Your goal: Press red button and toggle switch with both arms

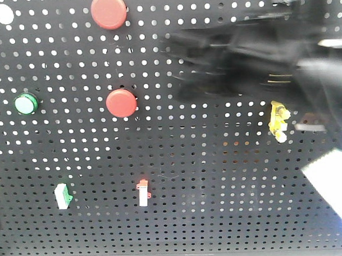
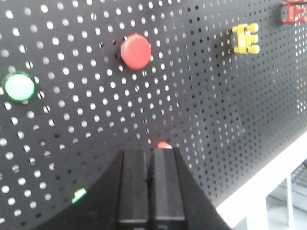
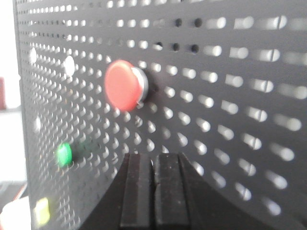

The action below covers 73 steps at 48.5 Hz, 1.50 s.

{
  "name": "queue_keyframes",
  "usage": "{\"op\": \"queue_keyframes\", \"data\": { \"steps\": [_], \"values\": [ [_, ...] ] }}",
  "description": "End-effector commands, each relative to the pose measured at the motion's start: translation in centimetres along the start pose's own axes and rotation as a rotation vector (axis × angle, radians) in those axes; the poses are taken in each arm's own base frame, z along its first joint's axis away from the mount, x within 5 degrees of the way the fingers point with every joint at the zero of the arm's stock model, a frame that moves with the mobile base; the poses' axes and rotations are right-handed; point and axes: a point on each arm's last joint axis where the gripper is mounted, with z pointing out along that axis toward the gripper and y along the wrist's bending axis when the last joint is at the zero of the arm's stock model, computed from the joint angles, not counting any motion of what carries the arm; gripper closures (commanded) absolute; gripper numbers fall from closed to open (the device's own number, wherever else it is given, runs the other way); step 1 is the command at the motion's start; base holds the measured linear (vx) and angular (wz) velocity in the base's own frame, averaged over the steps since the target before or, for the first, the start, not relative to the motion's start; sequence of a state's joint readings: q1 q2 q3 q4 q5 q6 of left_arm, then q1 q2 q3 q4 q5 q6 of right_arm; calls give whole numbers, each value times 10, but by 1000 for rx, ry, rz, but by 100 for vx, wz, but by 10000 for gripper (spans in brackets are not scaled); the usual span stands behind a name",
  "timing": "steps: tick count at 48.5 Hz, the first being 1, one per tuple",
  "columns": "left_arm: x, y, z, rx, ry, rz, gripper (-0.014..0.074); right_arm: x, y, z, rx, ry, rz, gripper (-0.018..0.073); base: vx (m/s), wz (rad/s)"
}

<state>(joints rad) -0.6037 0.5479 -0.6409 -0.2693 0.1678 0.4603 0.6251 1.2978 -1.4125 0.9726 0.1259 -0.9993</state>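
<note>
Left gripper (image 2: pixel 150 154): we see its fingers (image 2: pixel 135 182) pressed together, tips just below the red toggle switch (image 2: pixel 163 143).
Right gripper (image 3: pixel 154 157): fingers likewise narrow, no gap, near the red button (image 3: pixel 123 86) up-left, not touching.
Pegboard (image 1: pixel 218 188): we find both controls mounted here.

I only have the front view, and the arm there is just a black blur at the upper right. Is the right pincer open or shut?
Observer: Shut; in the right wrist view the right pincer is closed tight.
Operator: What is it aimed at?
Observer: A red button sits above and slightly left of its tips, apart from them.
Operator: And the left pincer? I can't see it at all.
Observer: The left pincer is also shut, with the top of the red switch peeking just beyond its tips.
</note>
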Motion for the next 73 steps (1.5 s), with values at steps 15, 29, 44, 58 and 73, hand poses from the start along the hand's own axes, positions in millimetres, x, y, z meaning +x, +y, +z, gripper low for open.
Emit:
{"op": "queue_keyframes", "data": {
  "steps": [15,29,44,58,73],
  "values": [
    [-10,3,-1,-16,-48,-21,594,-47,-24,-40,154,-185,29,564,0,0],
    [-11,3,-1,-17,-50,-22,594,-44,-46,-66,191,-125,60,564,0,0],
    [-12,3,-1,-23,-64,-55,594,-35,-50,-56,189,-92,85,564,0,0],
    [-12,3,-1,-22,-63,-70,594,-37,-54,-57,231,-106,35,564,0,0],
    [-12,3,-1,-22,-63,-70,594,-39,-57,-58,271,-120,-28,564,0,0]
  ]
}}
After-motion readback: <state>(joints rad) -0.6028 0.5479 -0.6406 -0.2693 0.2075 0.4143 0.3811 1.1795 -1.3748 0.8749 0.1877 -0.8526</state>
